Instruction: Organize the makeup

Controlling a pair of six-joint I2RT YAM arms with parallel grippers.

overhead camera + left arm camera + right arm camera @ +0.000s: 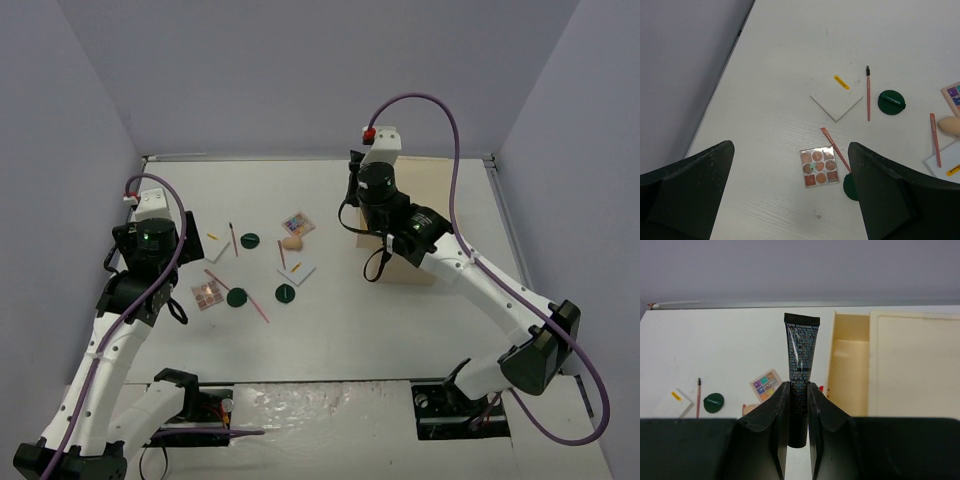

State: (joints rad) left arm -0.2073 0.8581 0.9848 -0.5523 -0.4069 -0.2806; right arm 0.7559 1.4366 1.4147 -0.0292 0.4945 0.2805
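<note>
Currently: right claw (798,392) clamped on black tube (801,347) beside open drawer box (914,365); left claw (790,147) apart, above palette (819,166) on counter (790,60).

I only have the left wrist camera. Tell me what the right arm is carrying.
Observer: The right pincer is shut on a black tube.
Operator: Give me the box's position.
Observer: The wooden box stands on the table's right side, beside that tube, with a drawer open.
Operator: Report anything else I'm missing.
Observer: A third green disc lies beside a white card near the middle.
</note>
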